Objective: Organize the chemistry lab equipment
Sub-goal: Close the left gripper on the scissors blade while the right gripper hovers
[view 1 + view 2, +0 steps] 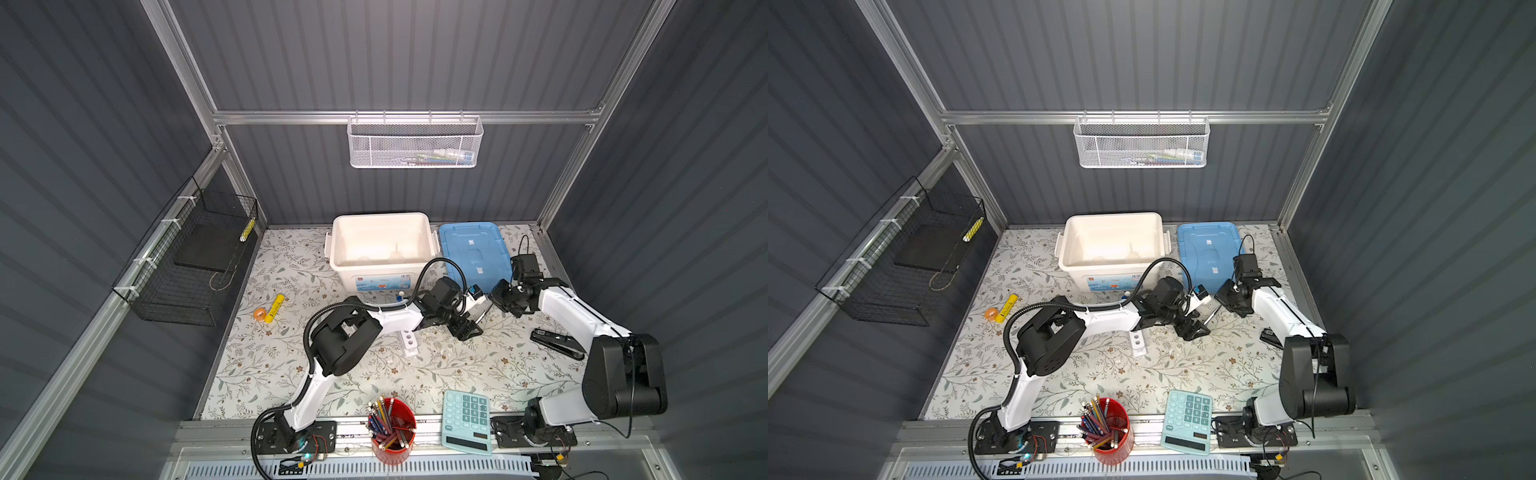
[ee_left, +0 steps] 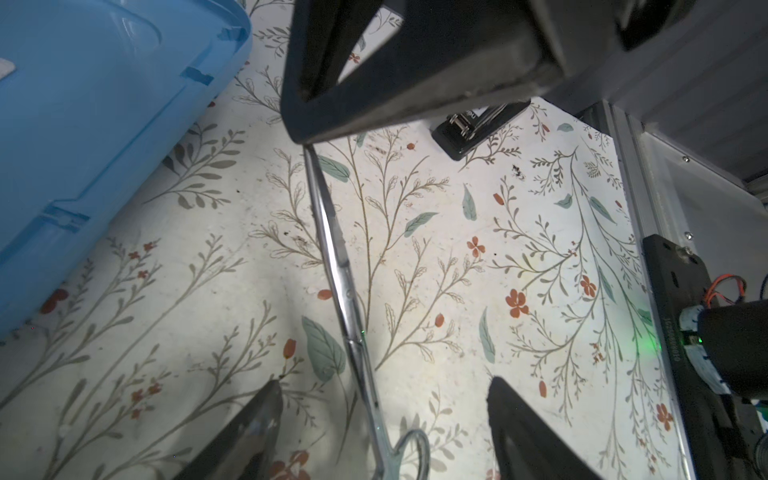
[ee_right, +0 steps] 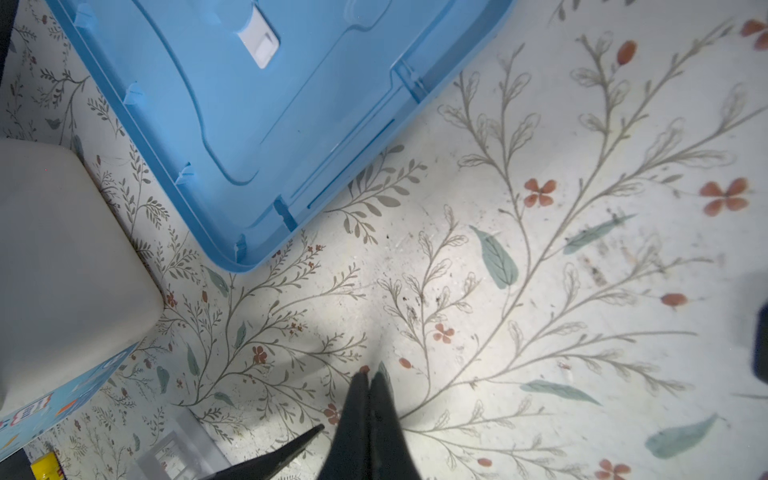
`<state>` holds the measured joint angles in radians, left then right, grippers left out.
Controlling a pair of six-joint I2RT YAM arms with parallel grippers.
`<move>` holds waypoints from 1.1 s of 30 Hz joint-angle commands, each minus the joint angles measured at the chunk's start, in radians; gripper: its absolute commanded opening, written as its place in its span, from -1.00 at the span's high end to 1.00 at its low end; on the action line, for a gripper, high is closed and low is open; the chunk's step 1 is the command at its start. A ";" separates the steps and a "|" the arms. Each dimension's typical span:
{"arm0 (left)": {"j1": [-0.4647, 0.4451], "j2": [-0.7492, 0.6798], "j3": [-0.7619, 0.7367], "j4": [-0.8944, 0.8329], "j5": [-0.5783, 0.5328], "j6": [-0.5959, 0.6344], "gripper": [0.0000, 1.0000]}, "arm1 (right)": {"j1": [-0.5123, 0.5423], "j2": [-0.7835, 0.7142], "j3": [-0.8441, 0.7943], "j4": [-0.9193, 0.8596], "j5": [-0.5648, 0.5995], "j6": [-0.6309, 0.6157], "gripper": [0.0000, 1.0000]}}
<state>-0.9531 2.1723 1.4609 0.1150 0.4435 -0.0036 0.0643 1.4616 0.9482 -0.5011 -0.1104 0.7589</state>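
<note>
You see the left gripper (image 2: pixel 384 382) open astride the thin silver tool (image 2: pixel 341 257) near the blue lid (image 1: pixel 473 249), the right gripper (image 3: pixel 368 380) shut at its tip, hold unclear; 1 clear funnel (image 1: pixel 397 250) lies in the white bin (image 1: pixel 380 216), the white rack (image 1: pixel 409 341) outside.

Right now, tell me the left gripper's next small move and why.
Probably close the left gripper on the silver tool: its open fingers straddle the handle end, while the tip sits at the shut right gripper. Whether that gripper pinches it, I cannot tell.
</note>
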 commanded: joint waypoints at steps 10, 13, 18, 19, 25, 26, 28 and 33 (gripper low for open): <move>0.020 -0.011 -0.029 0.049 0.081 0.008 -0.37 | 0.000 -0.041 0.006 -0.011 -0.022 0.023 1.00; 0.020 -0.009 -0.030 0.057 0.091 0.005 -0.35 | 0.000 -0.045 0.009 -0.010 -0.024 0.026 1.00; 0.020 -0.002 -0.023 0.056 0.104 0.007 -0.28 | -0.001 -0.052 0.011 -0.011 -0.031 0.028 1.00; 0.020 0.000 -0.022 0.055 0.104 0.007 -0.27 | -0.001 -0.053 0.011 -0.010 -0.032 0.027 1.00; 0.020 0.019 -0.005 0.035 0.097 0.008 -0.23 | -0.001 -0.065 0.008 -0.007 -0.039 0.026 1.00; 0.019 0.024 0.001 0.027 0.093 0.011 -0.23 | -0.001 -0.068 0.006 -0.007 -0.040 0.026 1.00; 0.020 0.030 0.008 0.018 0.088 0.014 -0.23 | -0.001 -0.073 0.004 -0.004 -0.041 0.026 1.00; 0.020 0.051 0.031 -0.001 0.083 0.020 -0.22 | 0.000 -0.080 -0.005 0.004 -0.049 0.028 1.00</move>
<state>-0.9360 2.1822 1.4647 0.1452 0.5209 -0.0040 0.0643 1.3991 0.9482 -0.5007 -0.1486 0.7788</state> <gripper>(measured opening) 0.613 0.046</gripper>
